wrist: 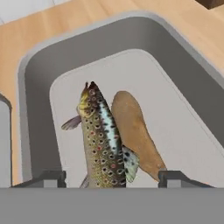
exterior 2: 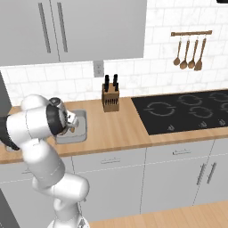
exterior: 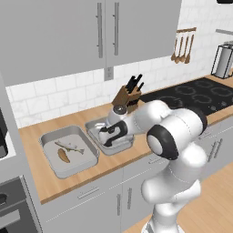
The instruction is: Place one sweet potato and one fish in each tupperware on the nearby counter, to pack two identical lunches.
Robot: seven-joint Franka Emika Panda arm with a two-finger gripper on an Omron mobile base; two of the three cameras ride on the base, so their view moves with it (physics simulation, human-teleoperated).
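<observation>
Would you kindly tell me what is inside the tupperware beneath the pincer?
In the hand view, the tupperware holds one spotted fish lying beside and touching a sweet potato. The fish's tail end is hidden behind the gripper's grey body.

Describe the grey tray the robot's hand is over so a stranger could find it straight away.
On the long light-brown wooden counter, find the wooden knife block. Two shallow grey rectangular trays lie before it; this tray is nearer the block, under the gripper. The other grey tray, also holding fish and sweet potato, has no arm above.
</observation>
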